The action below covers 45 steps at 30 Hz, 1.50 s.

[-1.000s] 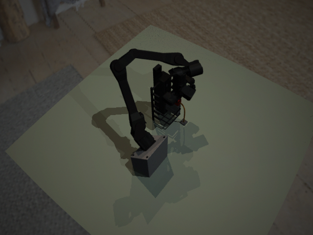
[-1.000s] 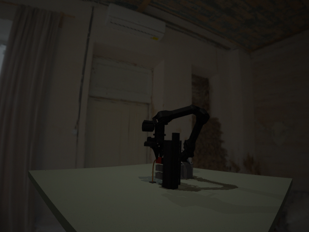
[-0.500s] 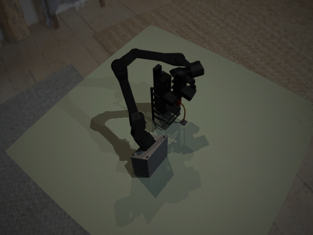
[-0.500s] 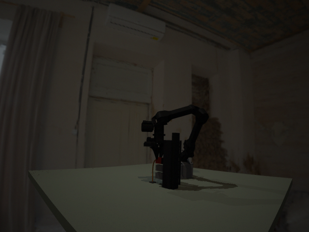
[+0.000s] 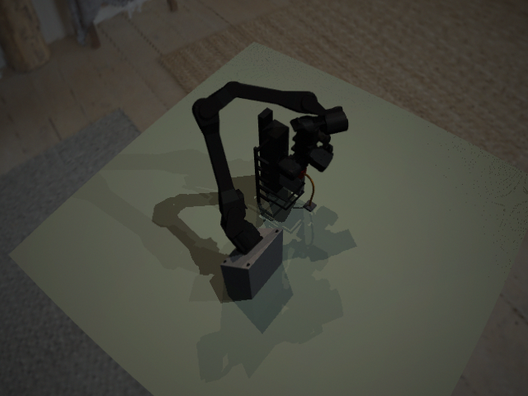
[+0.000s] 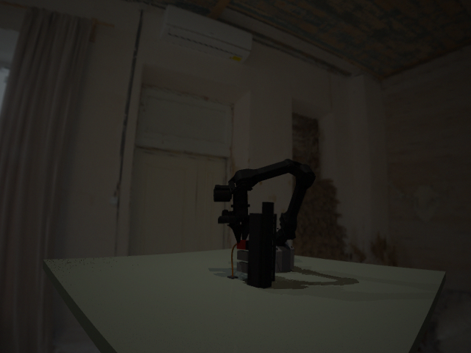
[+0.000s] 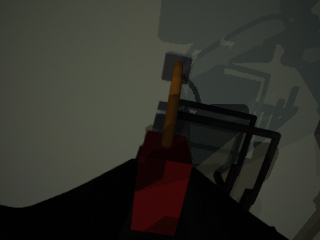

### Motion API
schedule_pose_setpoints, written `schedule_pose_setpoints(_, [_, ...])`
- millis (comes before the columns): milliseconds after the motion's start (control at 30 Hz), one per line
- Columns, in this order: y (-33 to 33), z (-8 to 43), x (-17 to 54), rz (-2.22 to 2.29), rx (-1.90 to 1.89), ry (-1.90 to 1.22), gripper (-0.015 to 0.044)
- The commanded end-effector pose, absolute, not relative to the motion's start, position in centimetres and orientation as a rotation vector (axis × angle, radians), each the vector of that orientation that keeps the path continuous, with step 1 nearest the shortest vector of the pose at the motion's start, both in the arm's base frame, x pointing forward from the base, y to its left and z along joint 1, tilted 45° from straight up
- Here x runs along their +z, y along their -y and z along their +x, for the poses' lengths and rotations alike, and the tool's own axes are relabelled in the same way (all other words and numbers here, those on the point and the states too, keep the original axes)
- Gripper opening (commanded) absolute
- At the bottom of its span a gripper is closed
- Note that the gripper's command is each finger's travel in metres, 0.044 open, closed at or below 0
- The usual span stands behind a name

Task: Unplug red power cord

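We see: red plug (image 5: 302, 173) (image 6: 241, 244) (image 7: 162, 192), blocky, gripped | cord (image 5: 313, 187) (image 6: 232, 259) (image 7: 172, 105), orange, arching down toward counter (image 5: 384, 256) (image 6: 228, 311) (image 7: 75, 90) | strip: too dark to identify

My fingers (image 5: 302, 169) (image 6: 241, 240) lie either side of the plug (image 5: 302, 173) (image 6: 241, 245) (image 7: 162, 187). From it, the cord (image 5: 313, 187) (image 6: 232, 258) (image 7: 172, 102) reaches a small plate (image 5: 309, 206) (image 6: 232, 276) (image 7: 168, 69) on the table (image 5: 384, 256) (image 6: 228, 311) (image 7: 60, 100). In the exterior view, the upright block (image 5: 267, 144) (image 6: 261, 246) stands right of the plug, before my base (image 5: 266, 268) (image 6: 285, 259).
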<state>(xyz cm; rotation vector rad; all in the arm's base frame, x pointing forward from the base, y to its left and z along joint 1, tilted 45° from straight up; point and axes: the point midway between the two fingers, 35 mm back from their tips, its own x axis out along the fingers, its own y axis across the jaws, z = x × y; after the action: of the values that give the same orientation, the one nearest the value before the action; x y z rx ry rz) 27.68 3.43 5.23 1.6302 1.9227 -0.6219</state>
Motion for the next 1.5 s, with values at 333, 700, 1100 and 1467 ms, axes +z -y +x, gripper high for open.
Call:
schedule_pose_setpoints(333, [-0.3, 28.1, 3.2, 1.591, -0.690, -1.856, 0.0131])
schedule_pose_setpoints(700, [-0.1, 28.1, 3.3, 1.593, -0.692, -1.857, 0.0160])
schedule_pose_setpoints(1100, [-0.5, 28.0, 4.3, 1.601, -0.696, -1.861, 0.0160])
schedule_pose_setpoints(1467, [-1.8, 27.8, 5.6, 1.601, -0.696, -1.862, 0.0160])
